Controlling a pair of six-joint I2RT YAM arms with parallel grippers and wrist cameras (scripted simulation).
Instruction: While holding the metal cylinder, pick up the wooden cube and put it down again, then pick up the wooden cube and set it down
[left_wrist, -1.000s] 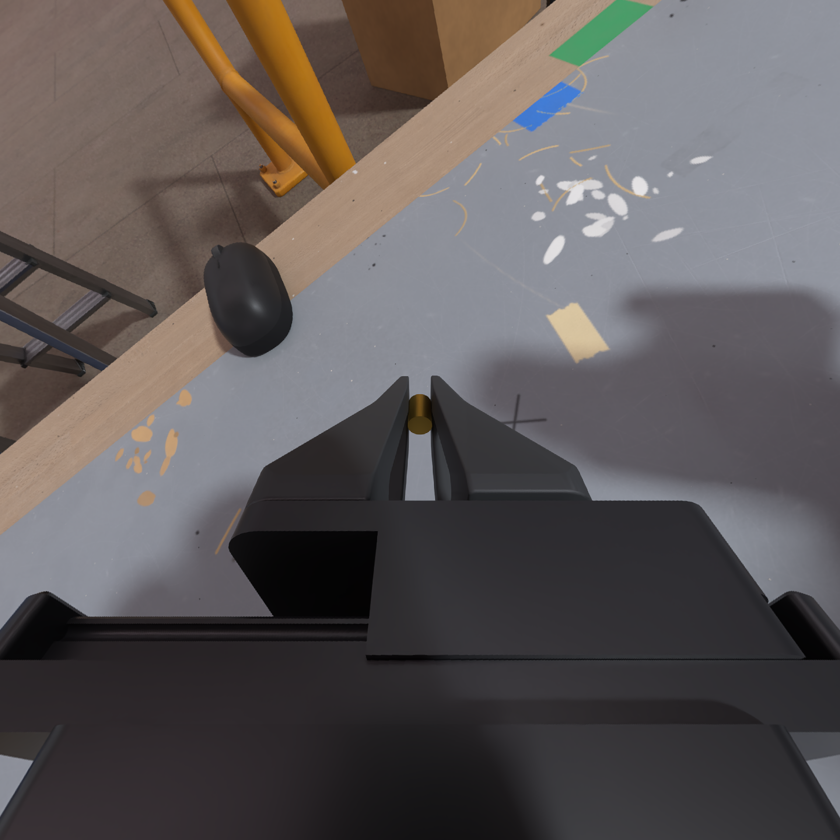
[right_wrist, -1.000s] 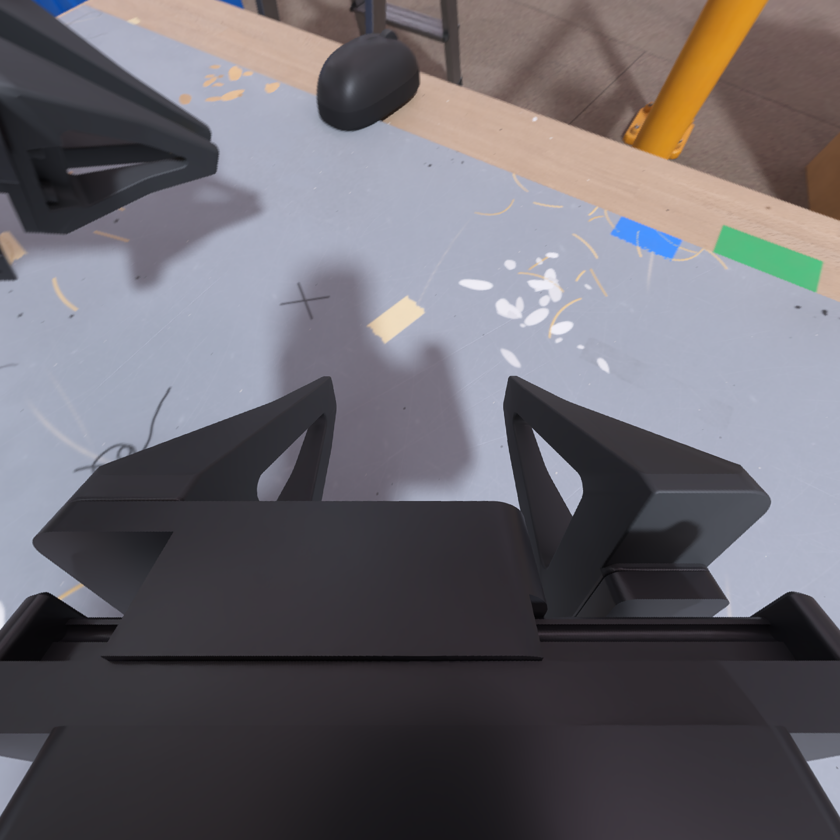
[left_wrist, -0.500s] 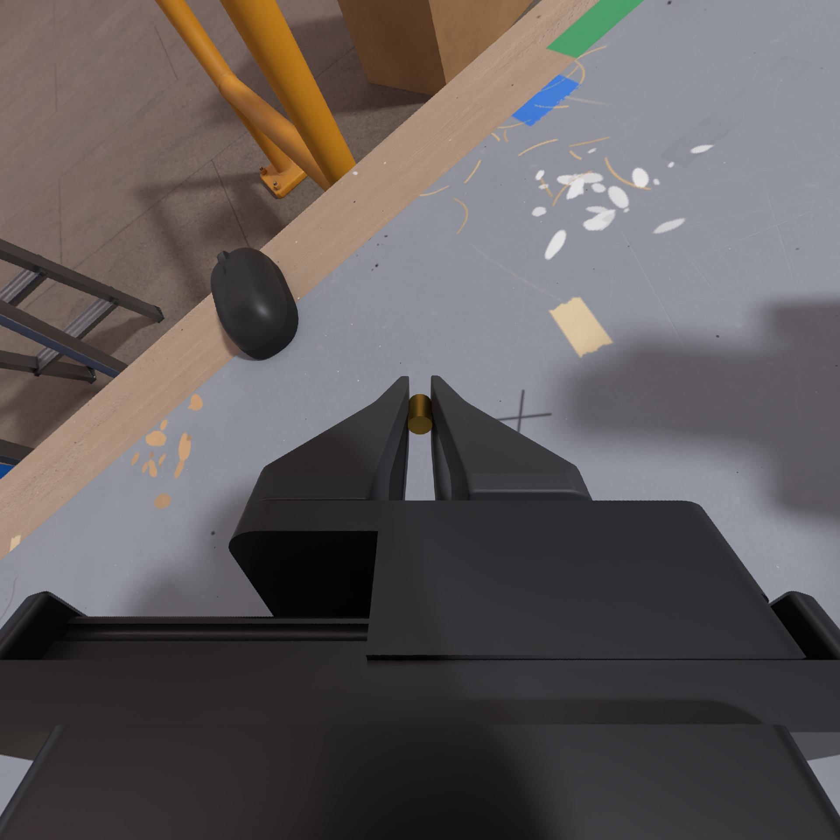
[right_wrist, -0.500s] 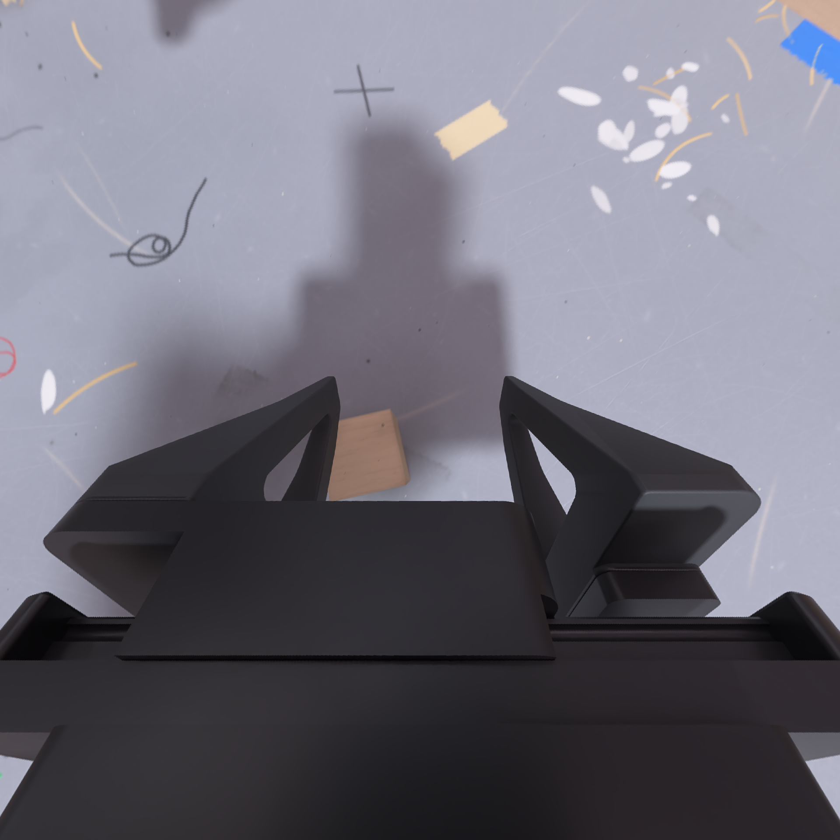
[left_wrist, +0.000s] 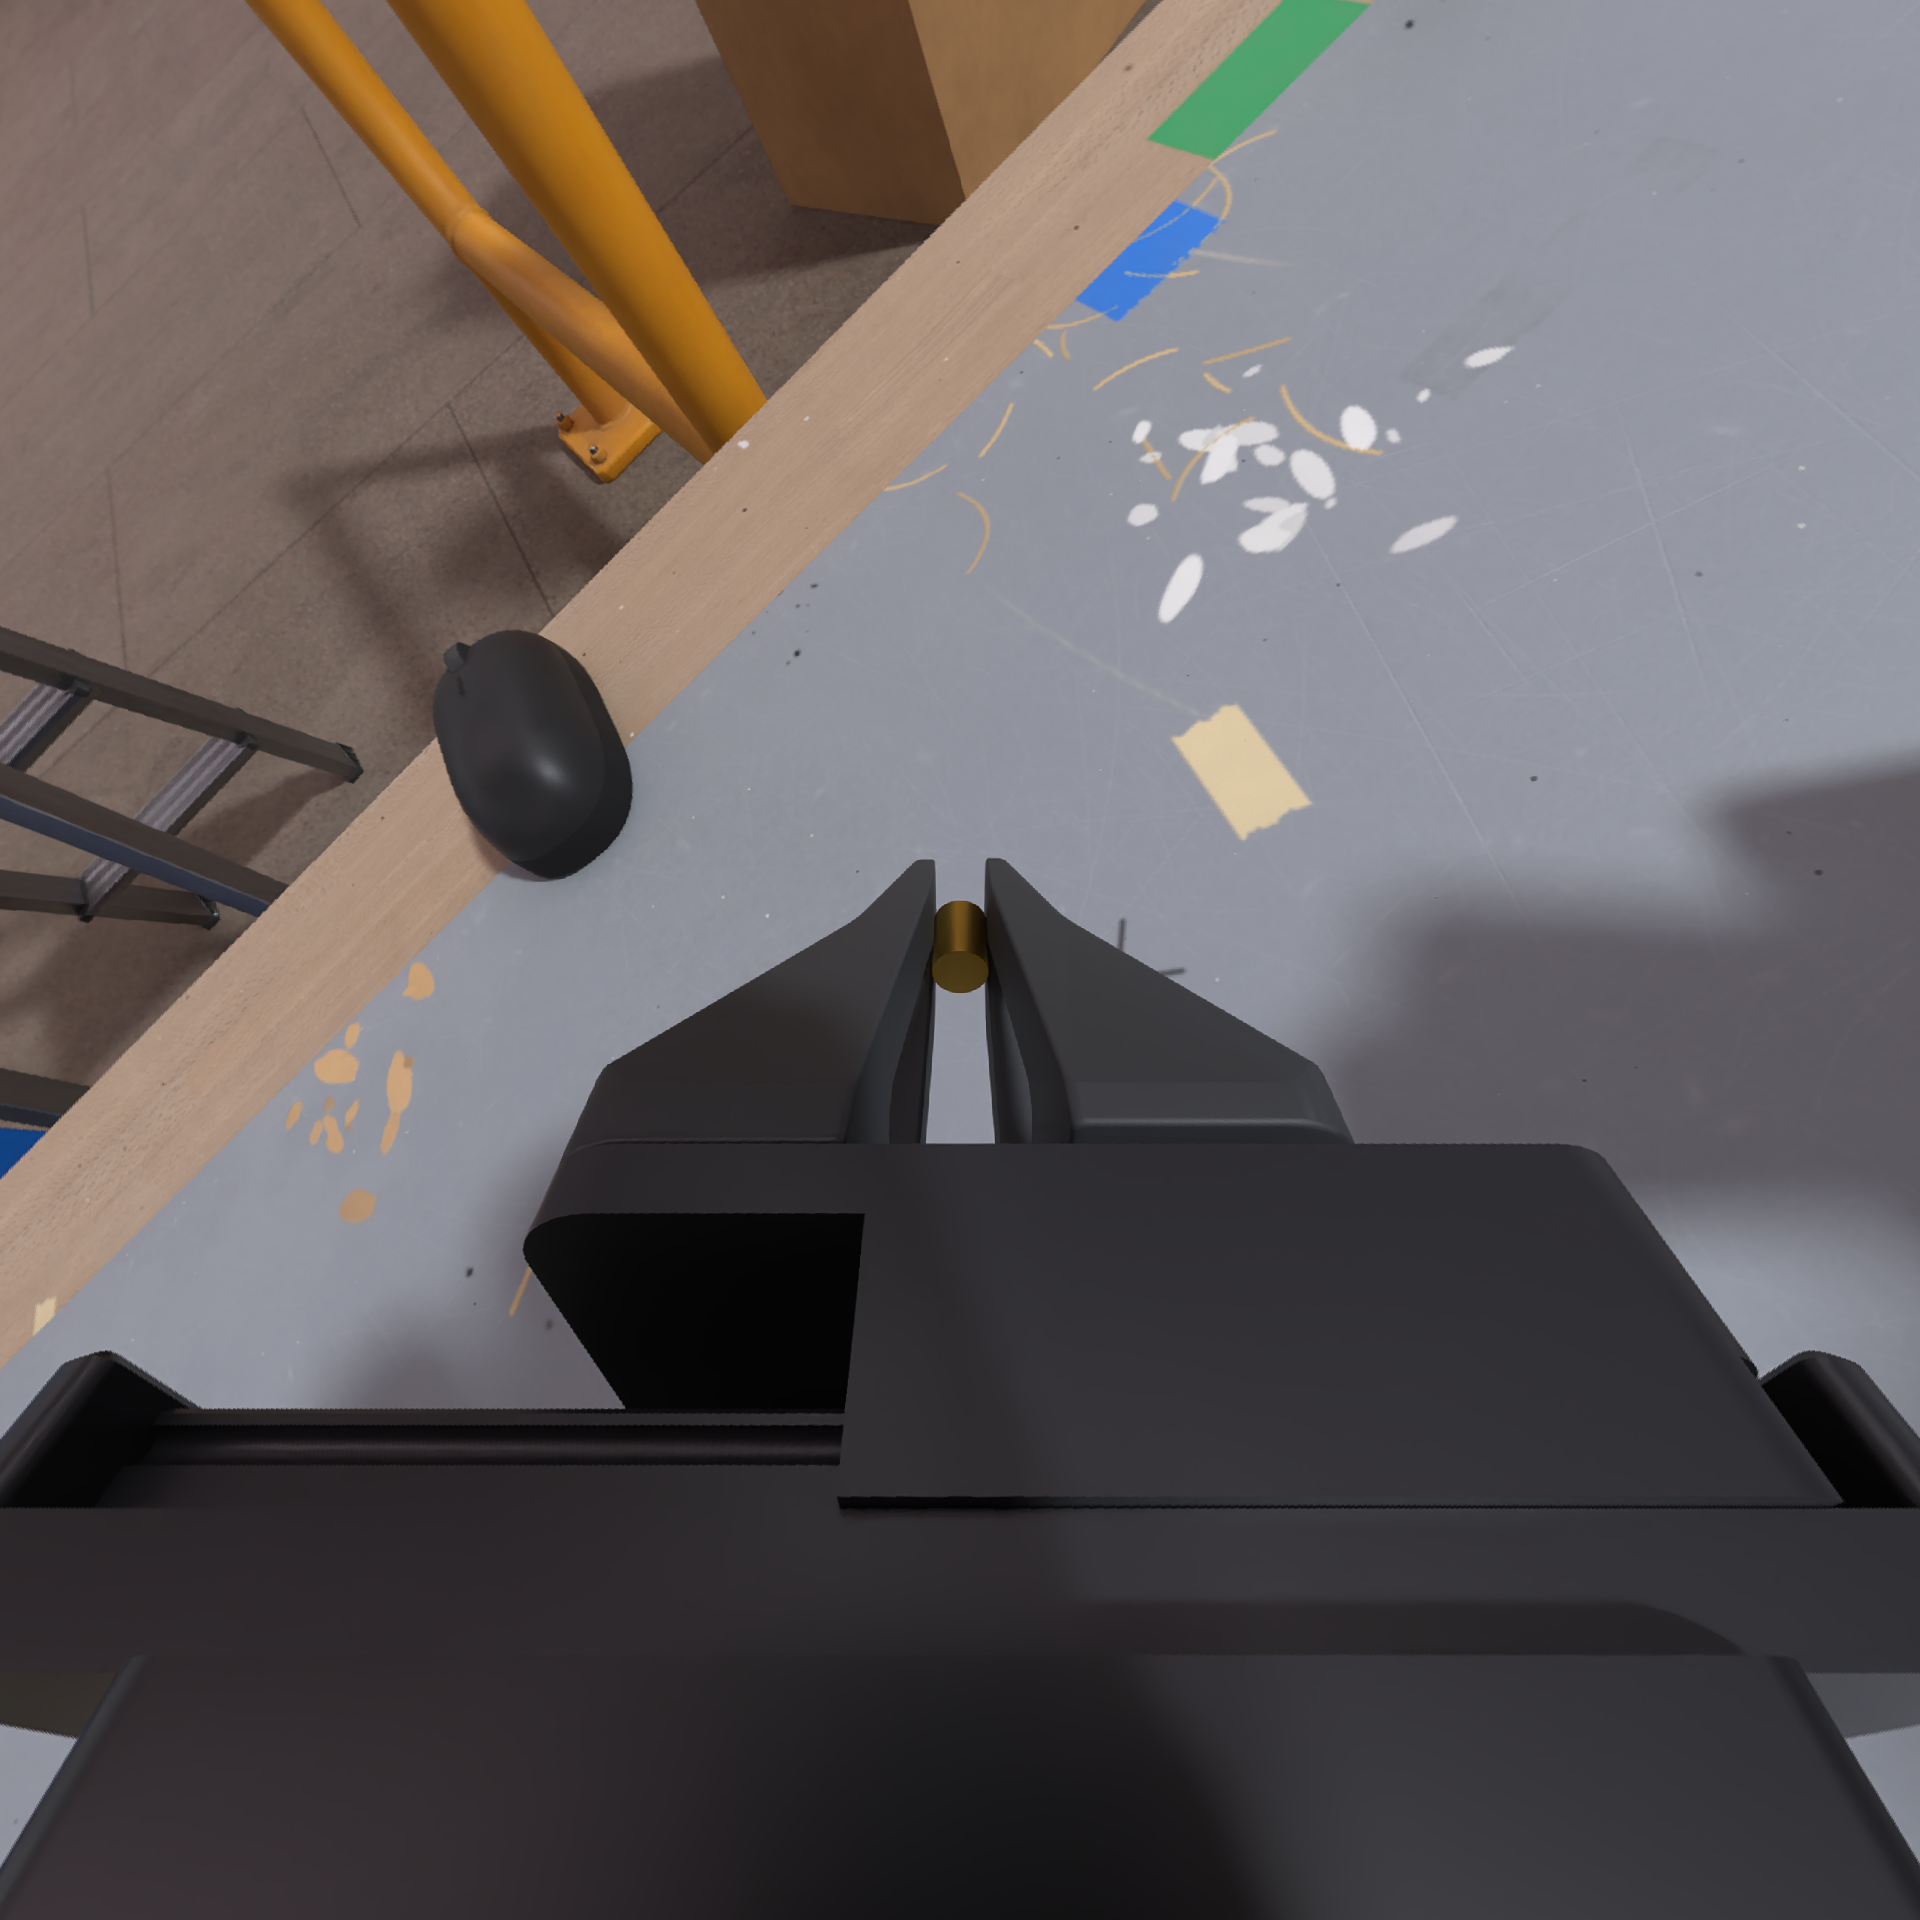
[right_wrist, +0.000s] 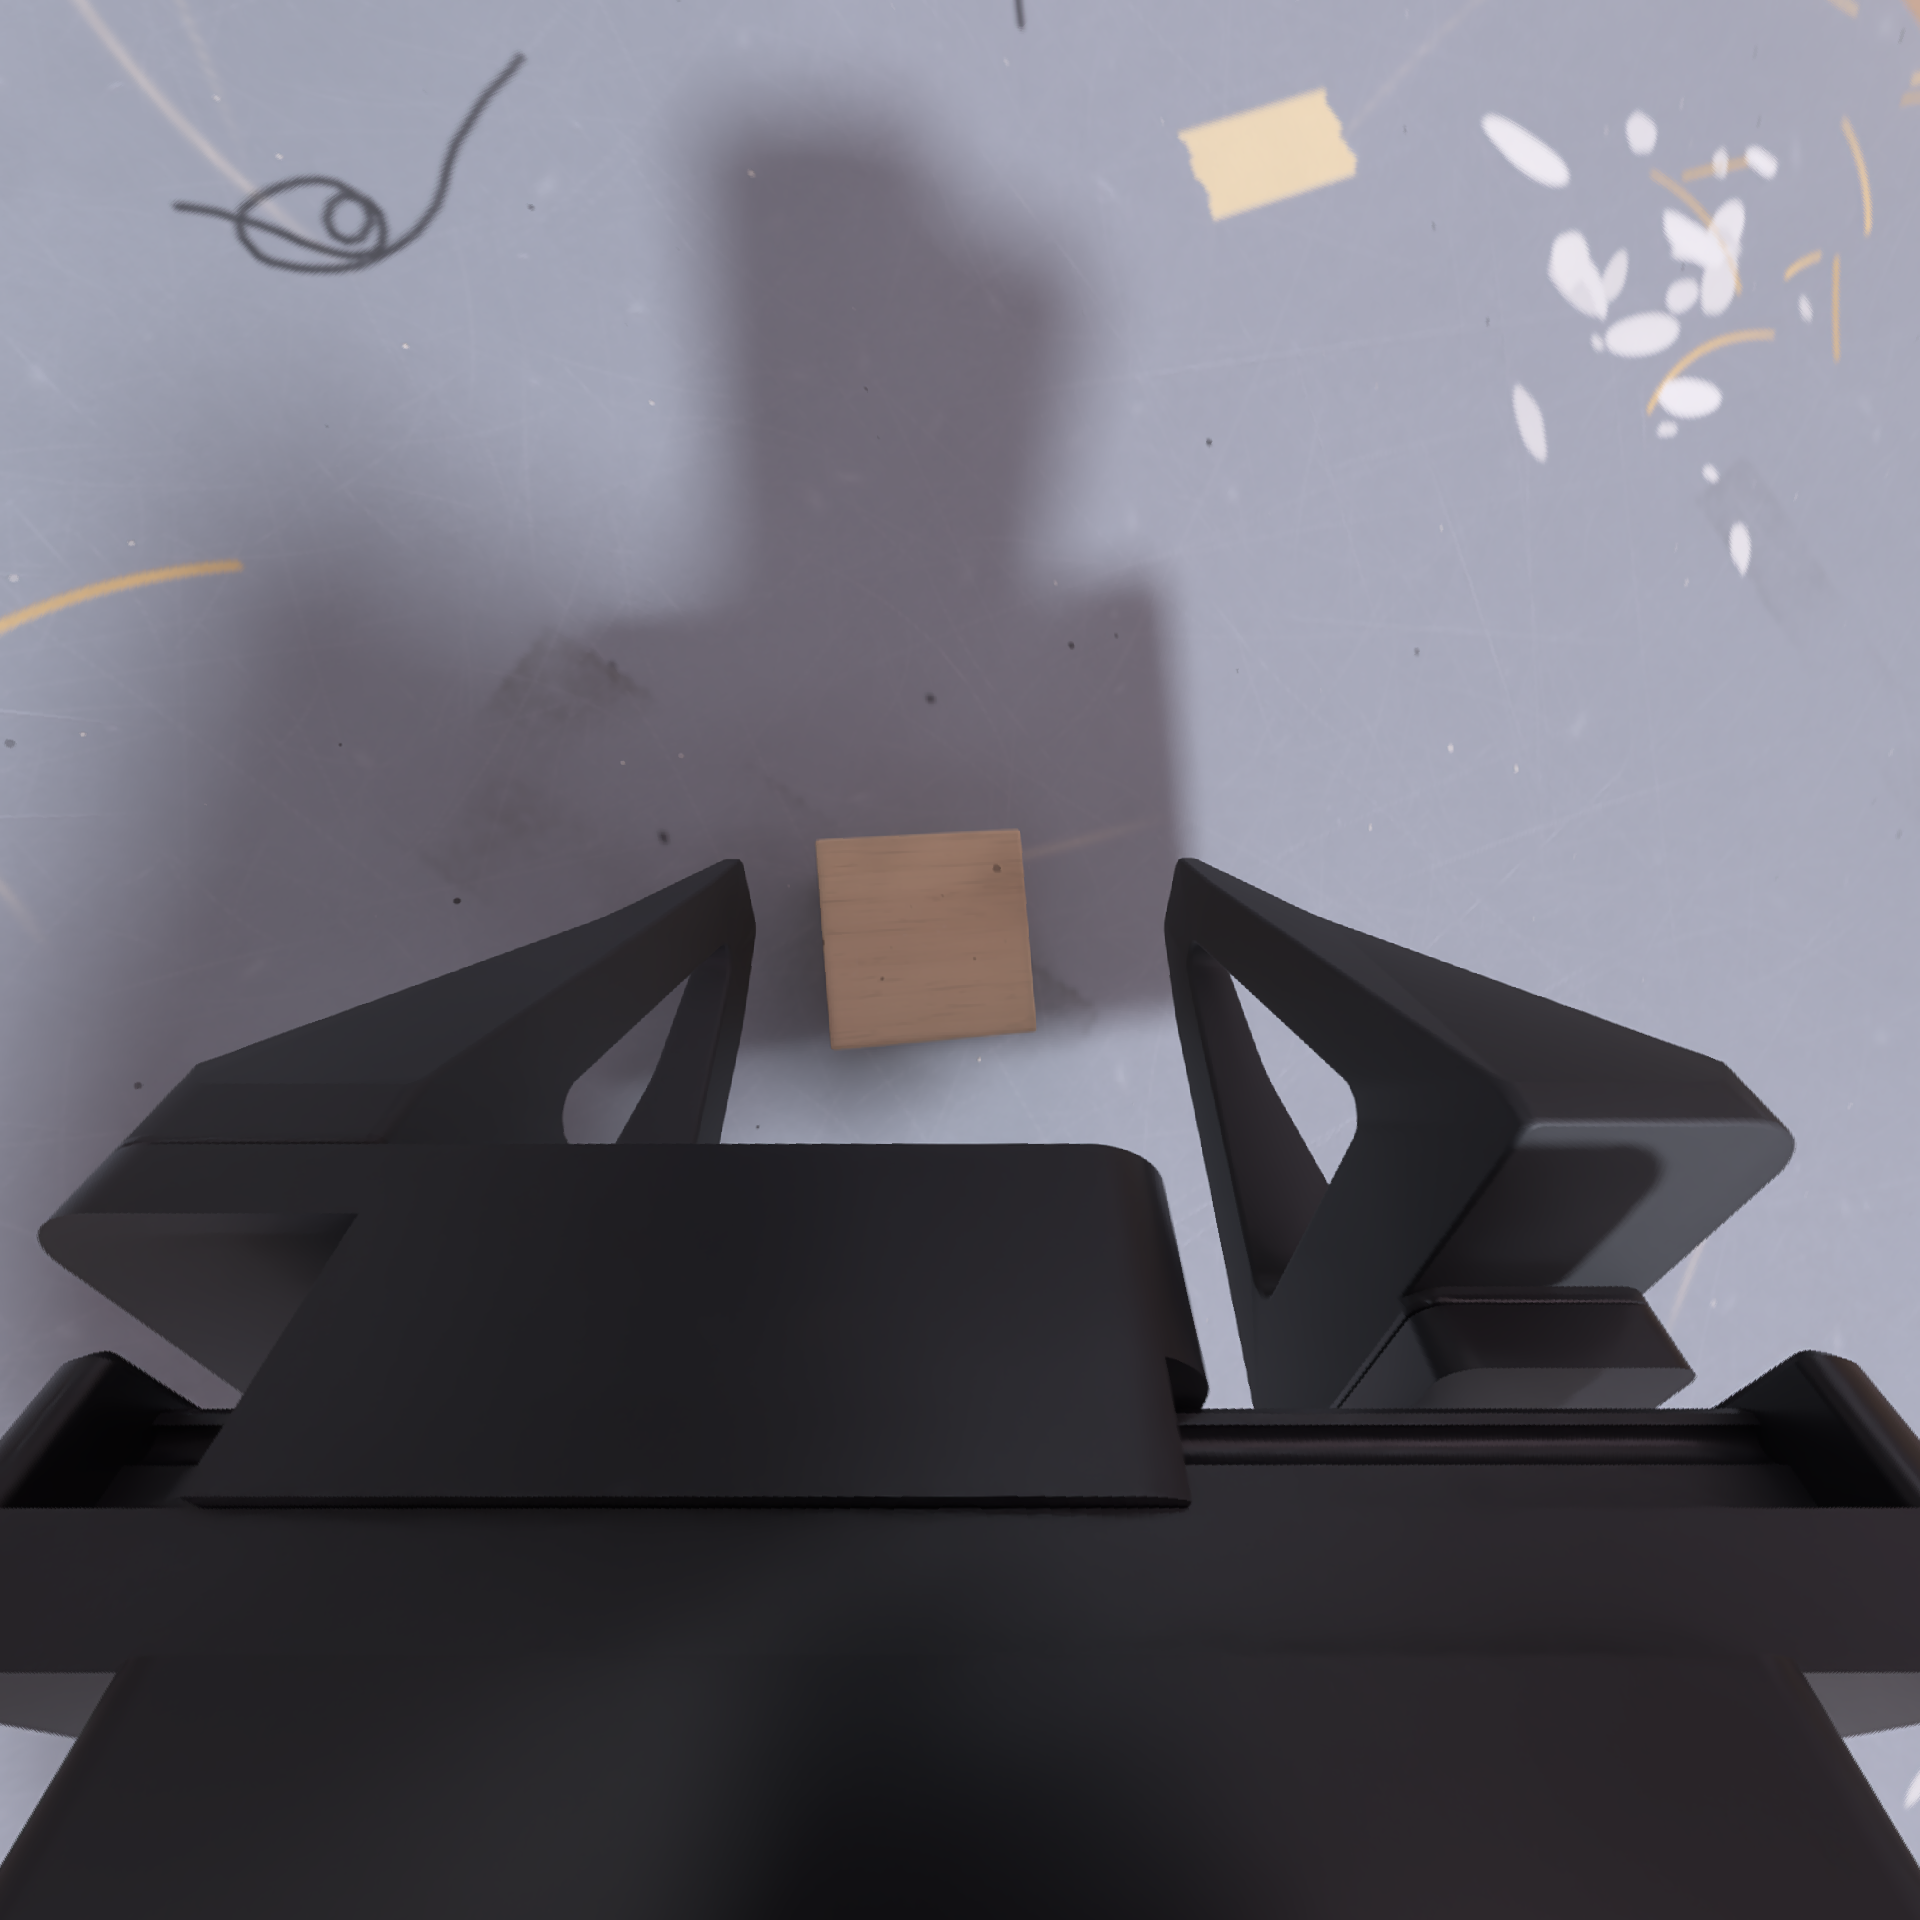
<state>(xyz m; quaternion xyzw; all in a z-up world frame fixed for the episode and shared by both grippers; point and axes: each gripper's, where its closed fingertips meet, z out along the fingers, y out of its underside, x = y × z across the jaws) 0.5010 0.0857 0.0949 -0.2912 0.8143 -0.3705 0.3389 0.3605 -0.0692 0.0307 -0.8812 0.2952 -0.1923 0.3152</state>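
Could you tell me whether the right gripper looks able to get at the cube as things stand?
Probably yes: the right gripper is open, the cube lies between its fingers with gaps on both sides, and nothing blocks it.

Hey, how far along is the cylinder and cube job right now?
Done: the left gripper is shut on the metal cylinder, held above the grey table. In hand: the right gripper is open above the wooden cube, which lies on the table between its fingers, untouched. Left: close on the cube, lift it, set it down, then do so again.
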